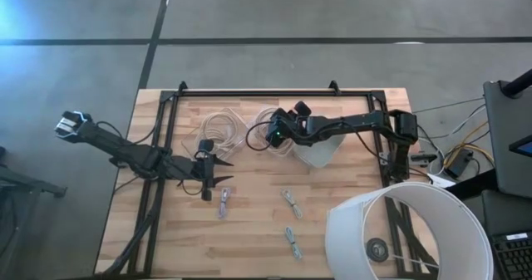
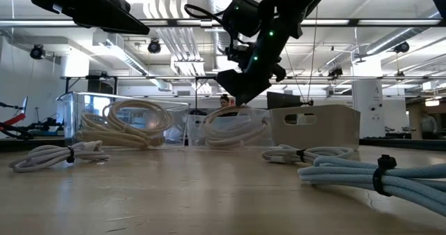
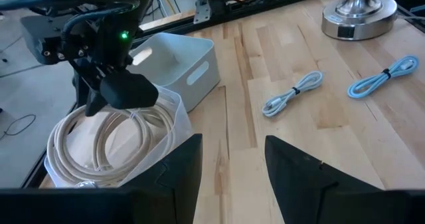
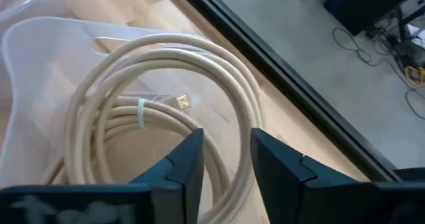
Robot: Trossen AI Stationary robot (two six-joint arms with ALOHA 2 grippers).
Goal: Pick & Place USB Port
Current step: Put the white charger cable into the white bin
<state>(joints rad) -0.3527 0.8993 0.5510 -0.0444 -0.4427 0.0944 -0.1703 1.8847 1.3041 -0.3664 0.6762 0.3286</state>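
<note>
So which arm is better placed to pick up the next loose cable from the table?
Probably the left. The left gripper hovers open beside a bundled cable on the wood, while the right gripper hangs open over the clear bin of coiled cable.

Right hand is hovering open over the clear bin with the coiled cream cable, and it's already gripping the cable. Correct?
Not quite. The right hand does hover open over the clear plastic bin holding the coiled cream cable, but it grips nothing: the right wrist view shows its two dark fingers apart with an empty gap, the cable lying below them.
</note>
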